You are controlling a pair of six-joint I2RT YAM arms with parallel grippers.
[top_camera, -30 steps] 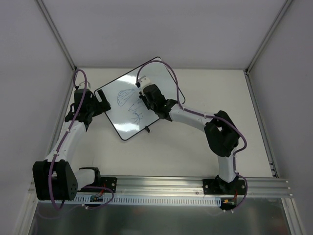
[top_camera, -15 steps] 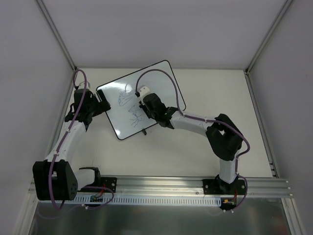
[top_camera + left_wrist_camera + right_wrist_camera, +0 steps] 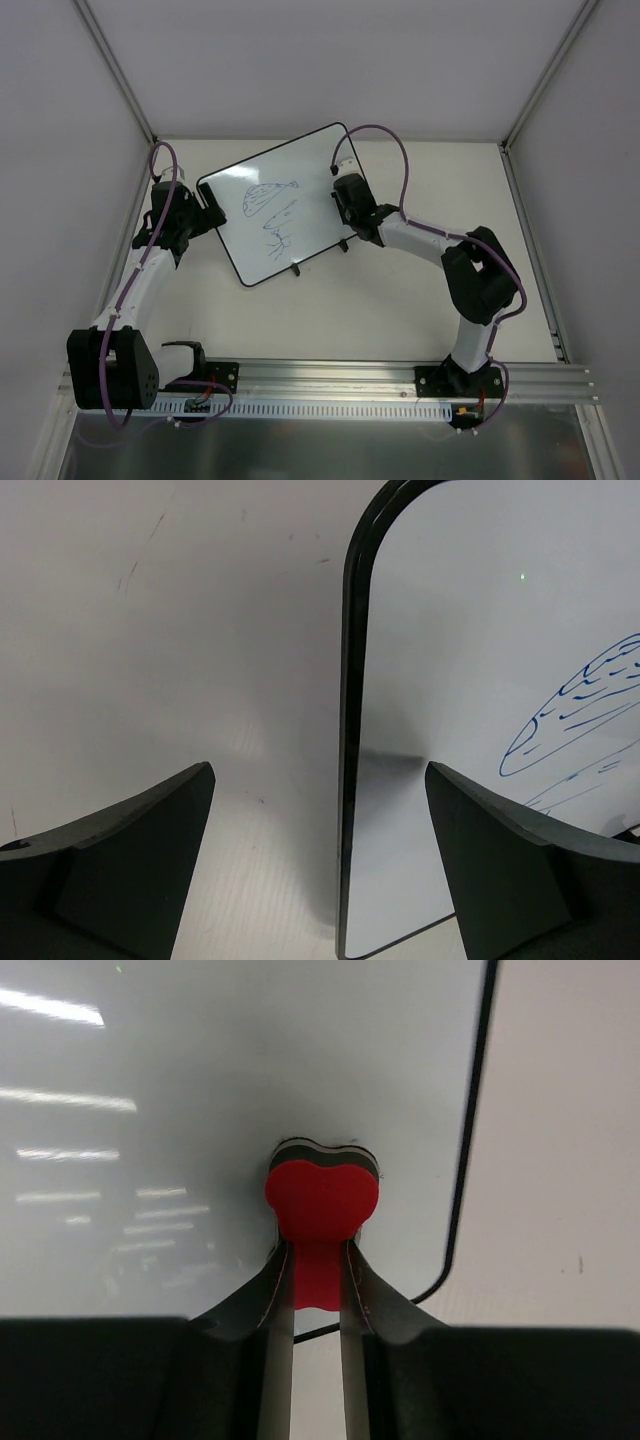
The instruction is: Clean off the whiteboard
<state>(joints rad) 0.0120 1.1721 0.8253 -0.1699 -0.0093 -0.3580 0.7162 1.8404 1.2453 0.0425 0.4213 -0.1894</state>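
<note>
The whiteboard (image 3: 305,165) lies tilted on the table, with blue scribbles (image 3: 268,198) on its left half. My right gripper (image 3: 342,188) is over the board's right part, and in the right wrist view it (image 3: 318,1265) is shut on a red eraser (image 3: 322,1198) pressed on bare white board (image 3: 180,1080) near the black rim's rounded corner. My left gripper (image 3: 207,202) sits at the board's left corner. In the left wrist view it (image 3: 320,880) is open, its fingers (image 3: 130,850) either side of the board's black rim (image 3: 348,780), not touching it. Scribbles (image 3: 585,700) show at the right.
Two small black clips (image 3: 296,268) stick out from the board's near long edge. Grey walls with metal posts (image 3: 120,75) enclose the table on three sides. The rail (image 3: 330,375) carrying both arm bases runs along the near edge.
My right gripper has swept the eraser from the board's middle to its right part. The board turned slightly a second ago. The left arm has not moved.
</note>
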